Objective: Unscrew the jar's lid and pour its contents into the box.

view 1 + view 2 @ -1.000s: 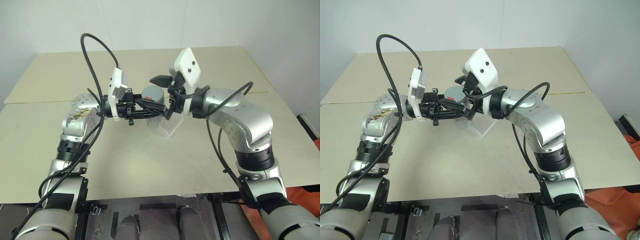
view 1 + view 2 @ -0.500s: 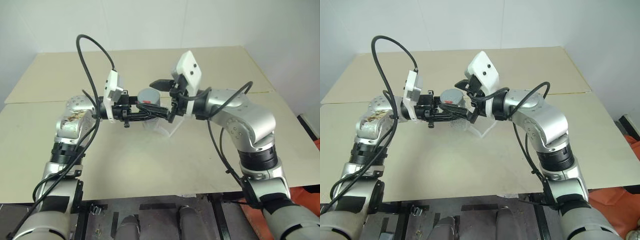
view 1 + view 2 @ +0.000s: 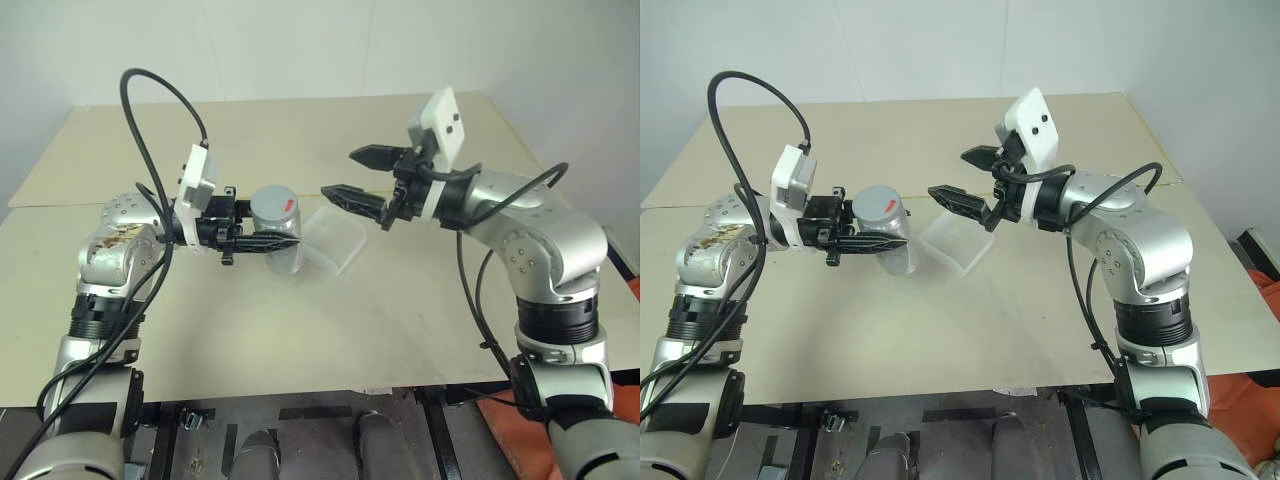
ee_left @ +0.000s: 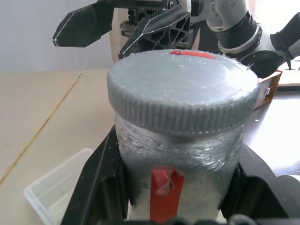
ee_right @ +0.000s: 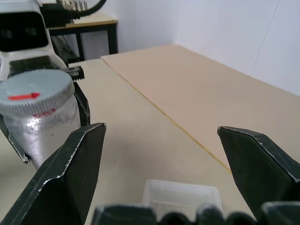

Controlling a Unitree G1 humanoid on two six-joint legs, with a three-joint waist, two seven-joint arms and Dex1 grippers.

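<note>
Pale beige boards form the tabletop in front of you, with a white wall behind it. Compared with a second ago, the two arms have drawn apart: then both tools met at the lid, now there is clear air between them.

On the left, your left arm reaches in from the side, its forearm roughly level and pointing across toward the right. The left tool is clenched around the small clear cylinder jar, black fingers pressing its wall on both sides and holding it upright above the tabletop. The round grey screw lid with its red mark still sits on the jar. You cannot make out the contents through the wall.

Just right of the jar, the shallow translucent whitish plastic box lies on the tabletop, tilted corner-on to you.

Further right, your right arm has swung away to the right, bent at the elbow, wrist pointing back toward the jar. The right tool is spread wide and grasps nothing, hanging above the box.
</note>
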